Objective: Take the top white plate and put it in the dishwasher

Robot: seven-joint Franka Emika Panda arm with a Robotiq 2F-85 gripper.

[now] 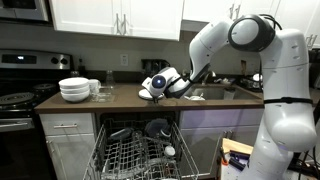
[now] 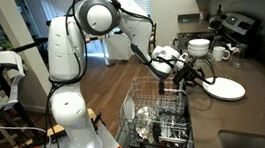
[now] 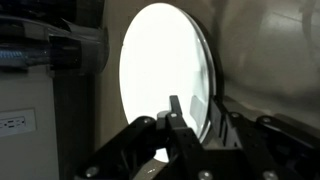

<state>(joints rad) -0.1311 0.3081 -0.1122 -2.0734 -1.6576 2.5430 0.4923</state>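
While the pincer straddles its rim, the top white plate gleams round.

Wrist view: face of the top white plate glared out to flat white, no surface detail readable. Its lower rim was hidden behind the near finger of the end effector; the second fingertip was lost in the dark blur at right, so a true pinch could not be judged, and the end effector's body was cut off at the bottom edge. In both exterior views the dishwasher ran off the bottom edge; dishes in its racks were too small to tell apart.
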